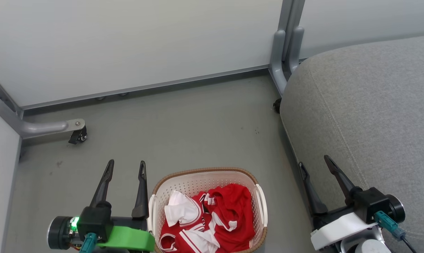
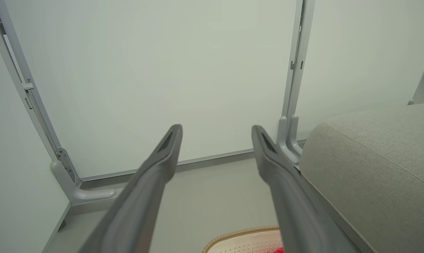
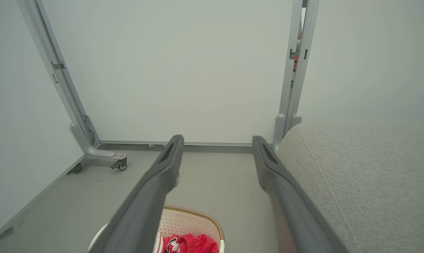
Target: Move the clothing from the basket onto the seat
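The cream perforated basket (image 1: 197, 181) with a brown rim sits on the floor at the bottom middle of the head view; its rim also shows as the basket (image 2: 243, 236) and the basket (image 3: 192, 219). Crumpled red and white clothing (image 1: 219, 218) fills it, the same clothing (image 3: 189, 243) peeking in the right wrist view. The grey seat (image 1: 370, 116) spreads on the right, also the seat (image 2: 377, 165) and the seat (image 3: 366, 175). My left gripper (image 1: 126, 165) stands open just left of the basket. My right gripper (image 1: 314, 161) stands open at the seat's front edge, empty.
Pale partition panels (image 1: 134, 42) wall off the back and left. A grey foot with a caster (image 1: 77, 135) juts out at the left; a grey post (image 1: 285, 45) stands in the corner by the seat. Bare grey floor (image 1: 183, 123) lies beyond the basket.
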Controlling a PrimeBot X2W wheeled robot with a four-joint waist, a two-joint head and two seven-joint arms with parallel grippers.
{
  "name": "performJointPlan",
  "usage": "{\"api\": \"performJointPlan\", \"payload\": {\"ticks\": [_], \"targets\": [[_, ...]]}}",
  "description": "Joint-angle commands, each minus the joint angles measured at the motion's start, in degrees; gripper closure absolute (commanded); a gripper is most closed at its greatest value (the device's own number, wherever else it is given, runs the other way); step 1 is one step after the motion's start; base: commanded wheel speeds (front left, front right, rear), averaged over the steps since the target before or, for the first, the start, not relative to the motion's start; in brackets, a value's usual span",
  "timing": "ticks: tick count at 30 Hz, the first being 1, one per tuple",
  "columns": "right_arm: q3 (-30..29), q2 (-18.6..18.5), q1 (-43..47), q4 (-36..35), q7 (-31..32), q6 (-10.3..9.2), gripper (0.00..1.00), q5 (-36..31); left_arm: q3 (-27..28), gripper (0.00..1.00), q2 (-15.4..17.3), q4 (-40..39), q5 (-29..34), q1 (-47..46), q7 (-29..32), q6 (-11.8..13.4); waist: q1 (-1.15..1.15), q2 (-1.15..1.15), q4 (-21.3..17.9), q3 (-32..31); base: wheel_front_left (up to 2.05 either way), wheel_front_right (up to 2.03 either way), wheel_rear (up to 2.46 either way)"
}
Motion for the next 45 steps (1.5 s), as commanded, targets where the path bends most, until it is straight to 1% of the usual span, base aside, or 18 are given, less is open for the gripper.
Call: {"api": "performJointPlan", "payload": {"ticks": [1, 6, 9, 13, 19, 24, 26, 29, 32, 38, 41, 45], "targets": [[0.1, -0.29, 0.63, -0.06, -0.28, 0.0, 0.0, 0.08, 0.16, 0.0, 0.32, -0.08, 0.67, 0.73, -0.06, -0.07, 0.0, 0.0, -0.03, 0.0, 0.0, 0.0, 0.0], [0.18, -0.29, 0.51, -0.15, -0.28, 0.0, 0.0, 0.17, -0.01, 0.0, 0.32, 0.01, 0.52, 0.79, -0.06, 0.02, 0.0, 0.0, -0.17, 0.38, 0.0, 0.0, 0.0], [-0.02, -0.29, -0.24, -0.5, -0.28, 0.0, 0.0, 0.16, -0.21, 0.0, 0.32, 0.19, 0.38, 0.16, -0.06, -0.08, 0.0, 0.0, -0.22, 1.92, 0.0, 0.0, 0.0], [-0.57, -0.29, -1.9, -1.28, -0.27, 0.0, 0.0, -0.28, -0.96, 0.0, 0.31, 0.83, 0.2, -2.21, -0.06, -0.35, 0.0, 0.0, 0.0, 5.95, 0.0, 0.0, 0.0], [-1.1, -0.26, -4.45, -1.75, -0.26, 0.0, 0.0, -1.2, -2.97, 0.0, 0.31, 3.9, -0.68, -6.0, -0.05, -1.07, 0.0, 0.0, 0.75, 12.18, 0.0, 0.0, 0.0], [-1.61, -0.27, -7.18, -2.38, -0.21, 0.0, 0.0, -1.5, -5.09, 0.0, 0.3, 8.27, 2.04, -10.07, -0.05, -1.91, 0.0, 0.0, 0.85, 17.38, 0.0, 0.0, 0.0], [-1.76, -0.27, -8.36, -2.69, -0.21, 0.0, 0.0, -1.65, -5.79, 0.0, 0.38, 9.64, 4.02, -12.25, -0.05, -2.21, 0.0, 0.0, 0.87, 19.57, 0.0, 0.0, 0.0], [-2.0, -0.27, -10.28, -3.48, -0.21, 0.0, 0.0, -1.83, -8.07, 0.0, 1.44, 12.26, 6.85, -15.62, -0.05, -2.78, 0.0, 0.0, 0.82, 23.13, 0.0, 0.0, 0.0], [-2.44, -0.35, -11.85, -3.84, -0.21, 0.0, 0.0, -1.98, -10.14, 0.0, 2.39, 14.67, 8.41, -19.24, -0.05, -3.37, 0.0, 0.0, 0.52, 26.31, 0.0, 0.0, 0.0], [-3.01, -0.34, -14.64, -4.47, -0.21, 0.0, 0.0, -1.81, -17.34, 0.0, 5.6, 21.54, 11.86, -27.28, -0.05, -5.08, 0.0, 0.0, -0.64, 32.02, 0.0, 0.0, 0.0], [-2.61, -0.31, -15.99, -4.87, -0.21, 0.0, 0.0, -1.32, -21.71, 0.0, 7.2, 26.28, 13.95, -32.13, -0.05, -5.72, 0.0, 0.0, -1.79, 34.87, 0.0, 0.0, 0.0], [-1.45, -0.27, -17.7, -5.33, -0.21, -0.01, 0.0, -0.92, -26.04, 0.0, 8.58, 31.93, 15.51, -37.94, -0.05, -6.26, 0.0, 0.0, -3.48, 38.62, 0.0, 0.0, 0.0]]}}
